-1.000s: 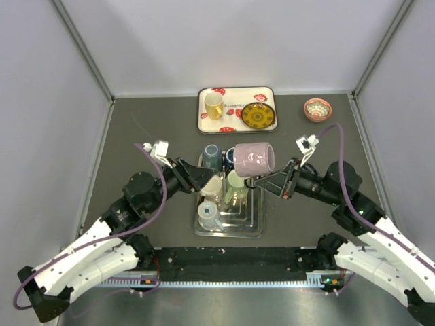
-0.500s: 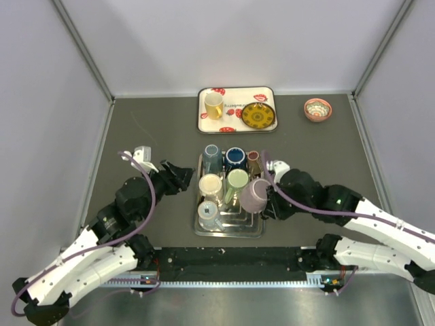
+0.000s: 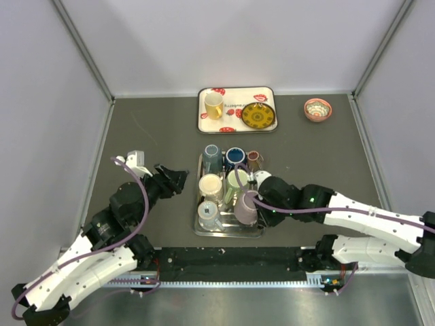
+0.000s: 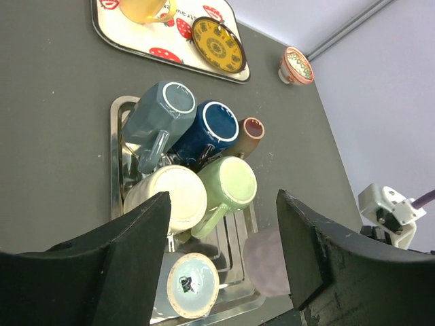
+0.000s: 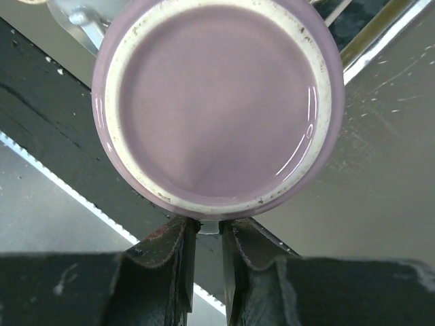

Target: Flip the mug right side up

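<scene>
Right gripper (image 5: pixel 209 231): fingers pinched nearly together, clamped on the purple mug (image 3: pixel 245 208) at its edge. Can't tell from the wrist view whether that is the handle or the wall. That view is filled by one round purple face of the mug with a pale ring around it, pointing at the camera.

In the top view the purple mug sits low in the lower right part of the metal rack (image 3: pixel 231 231), at centre frame, tilted, just beside the green mug (image 3: pixel 237 180). Can't tell if it rests on the rack or hangs in the grip.

Left gripper (image 3: pixel 179 178): fingers wide apart, holding nothing, left of the rack and clear of it. Its wrist view looks down over the rack, with the purple mug at lower centre.

Also in the rack:
- Top row: grey-blue mug (image 3: pixel 211 158), dark blue mug (image 3: pixel 235 157), small brown cup (image 3: pixel 253 157).
- Middle: cream mug (image 3: pixel 210 185), with the green mug to its right.
- Lower left: pale blue cup (image 3: pixel 207 214).

Upper centre of the frame: white patterned tray (image 3: pixel 201 114) with a yellow mug (image 3: pixel 213 105) and a yellow plate (image 3: pixel 257 117). Upper right, well apart from the tray: small pink bowl (image 3: pixel 317 109).
</scene>
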